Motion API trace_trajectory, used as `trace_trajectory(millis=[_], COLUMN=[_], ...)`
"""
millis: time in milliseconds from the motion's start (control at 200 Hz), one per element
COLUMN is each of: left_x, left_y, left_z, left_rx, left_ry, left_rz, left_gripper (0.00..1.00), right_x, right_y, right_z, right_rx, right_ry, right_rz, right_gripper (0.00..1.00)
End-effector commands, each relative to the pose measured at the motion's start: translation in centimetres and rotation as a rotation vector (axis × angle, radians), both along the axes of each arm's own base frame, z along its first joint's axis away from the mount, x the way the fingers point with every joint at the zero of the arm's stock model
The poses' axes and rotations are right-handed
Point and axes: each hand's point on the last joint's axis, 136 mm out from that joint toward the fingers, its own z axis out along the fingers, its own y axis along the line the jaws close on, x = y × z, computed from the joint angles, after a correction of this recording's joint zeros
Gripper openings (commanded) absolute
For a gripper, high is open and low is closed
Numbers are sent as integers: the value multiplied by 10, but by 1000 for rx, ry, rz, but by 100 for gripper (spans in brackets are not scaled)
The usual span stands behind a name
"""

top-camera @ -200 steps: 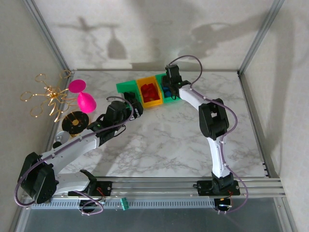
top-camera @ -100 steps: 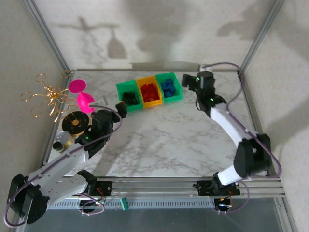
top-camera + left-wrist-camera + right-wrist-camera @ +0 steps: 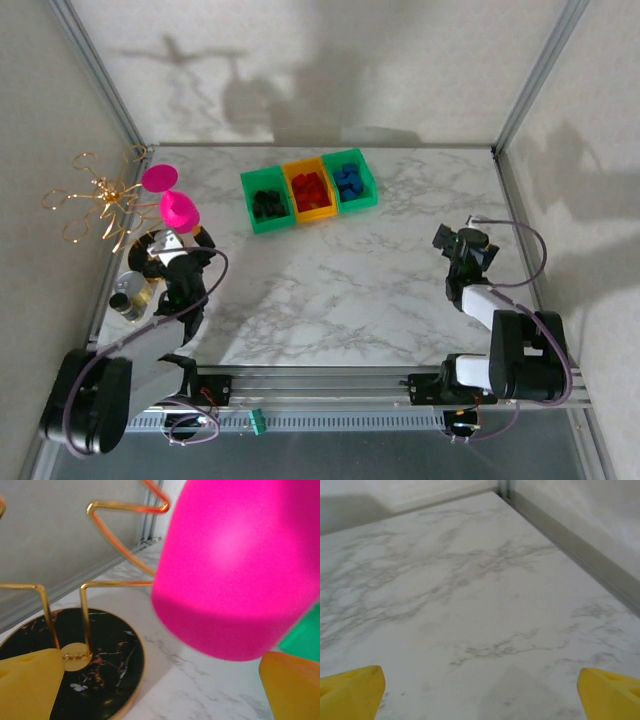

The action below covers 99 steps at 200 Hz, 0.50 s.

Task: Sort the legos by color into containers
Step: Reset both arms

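Across white marble-patterned table (image 3: 350, 290), both arms folded low near own bases. Left gripper (image 3: 172, 248) at left edge, yellow fingers (image 3: 30, 680) spread wide, nothing between them. Right gripper (image 3: 452, 240) toward right side, fingers parted wide over bare marble, holding nothing. Gold wire stand on round black disc (image 3: 107, 650) just beside left gripper. Three joined plastic bins (image 3: 250, 200) at far centre. Pink goblet-shaped toy (image 3: 240, 565) close before left fingers. Black legos (image 3: 267, 205) in left green bin, red legos (image 3: 310, 188) in middle orange-yellow bin, blue legos (image 3: 348, 180) in right green bin.
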Motion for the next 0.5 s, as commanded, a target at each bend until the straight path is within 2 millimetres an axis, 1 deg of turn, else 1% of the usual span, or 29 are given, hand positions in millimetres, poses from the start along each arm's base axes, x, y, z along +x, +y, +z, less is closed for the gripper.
trace_trajectory(millis=[0, 15, 50, 75, 95, 100, 115, 185, 200, 205, 235, 250, 275, 310, 325, 335, 355, 400, 441, 491], left_x=[13, 14, 15, 15, 16, 16, 16, 22, 23, 24, 27, 28, 32, 35, 36, 37, 39, 41, 41, 42], left_y=[-7, -8, -7, -10, -11, -11, -11, -13, -13, -13, -14, -15, -16, -16, -15, -14, -13, -14, -14, -15], left_z=[22, 19, 19, 15, 17, 17, 15, 3, 0, -1, 1, 0, -5, -7, -6, -6, -7, -10, -8, -9], left_rx=[35, 39, 43, 45, 46, 46, 45, 41, 44, 44, 53, 52, 48, 47, 49, 50, 50, 51, 58, 56], left_ry=[-140, -133, -149, -144, -163, -163, -166, -146, -142, -142, -151, -141, -105, -93, -97, -97, -86, -62, -74, -62], left_rz=[-79, -82, -85, -109, -119, -122, -126, -142, -145, -146, -151, -155, -164, -160, -153, -149, -138, -134, -131, -134], left_gripper=[100, 100, 100, 100, 100, 100, 100, 100, 99, 99, 100, 100, 100, 100, 100, 100, 100, 100, 99, 100], right_x=[19, 21, 23, 23, 20, 20, 17, 15, 15, 12, 4, 2, -1, 1, 3, 7, 10, 9, 9, 8], right_y=[25, 27, 31, 34, 35, 35, 35, 35, 36, 37, 41, 42, 43, 43, 41, 40, 38, 39, 39, 40], right_z=[29, 29, 27, 32, 33, 37, 38, 35, 39, 33, 25, 27, 22, 27, 19, 20, 16, 20, 17, 18], right_rx=[-19, -20, -32, -54, -68, -73, -77, -70, -74, -73, -76, -81, -83, -90, -82, -78, -76, -84, -81, -90], right_ry=[-199, -198, -179, -210, -223, -243, -261, -266, -287, -273, -276, -298, -301, -329, -289, -283, -250, -278, -256, -268], right_rz=[157, 168, 201, 222, 232, 232, 231, 240, 250, 252, 278, 283, 292, 286, 277, 266, 258, 258, 259, 260], right_gripper=[99, 99, 99, 99, 98, 98, 99, 99, 99, 99, 99, 99, 99, 99, 99, 99, 99, 99, 99, 99])
